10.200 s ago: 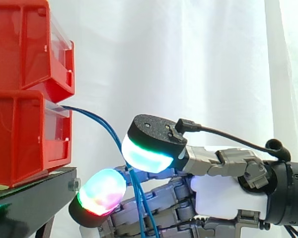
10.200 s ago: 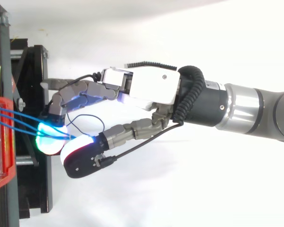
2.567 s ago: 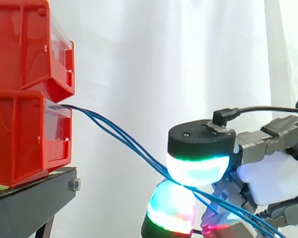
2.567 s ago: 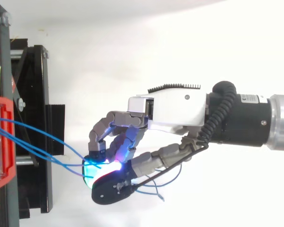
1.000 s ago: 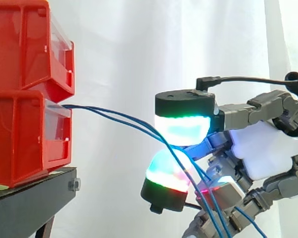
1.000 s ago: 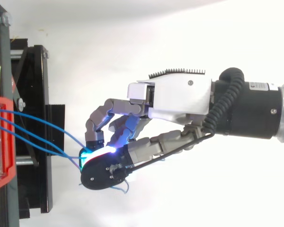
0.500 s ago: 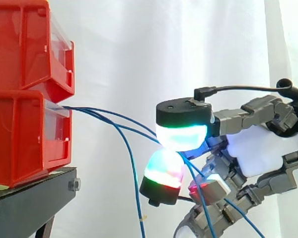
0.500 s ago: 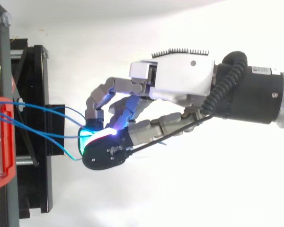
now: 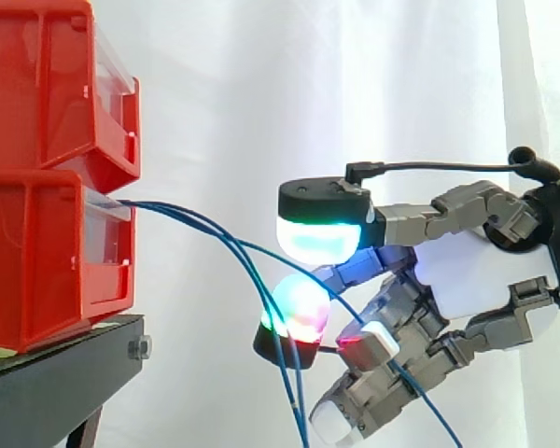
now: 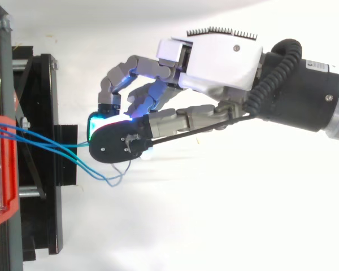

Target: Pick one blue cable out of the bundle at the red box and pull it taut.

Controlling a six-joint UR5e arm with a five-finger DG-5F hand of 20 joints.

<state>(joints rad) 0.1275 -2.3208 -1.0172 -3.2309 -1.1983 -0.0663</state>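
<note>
My fingers [image 9: 301, 308] are curled in, and my thumb [image 9: 319, 233] sits just above the foremost pad, glowing cyan and green over that pad's green and red. One blue cable [image 9: 261, 253] passes through the narrow gap between them, so I read my hold as a pinch on that single cable, though the exact contact is hard to make out from the side. Past the pinch, the cable passes behind one fingertip, crosses in front of my other lower fingers and runs off toward 5 o'clock. From the pinch toward 9 o'clock it rises in a gentle curve, not a straight line, to the front of the lower box [image 9: 37, 252]. Two loose cables [image 9: 289, 383] leave the same box front, bow outward and drop toward 6 o'clock, passing just in front of my lower pad. From above they form a slack loop [image 10: 101, 178] at 6 o'clock from my thumb. The rest of my hand [image 9: 467, 280] lies at 3 o'clock from the pinch, its white palm turned toward the boxes. An upper box [image 9: 47, 84] is stacked on the lower one, both on the black stand [image 9: 56, 373] at 9 o'clock from me, well apart from my pads. The curtain [image 9: 261, 93] hangs behind everything.
</note>
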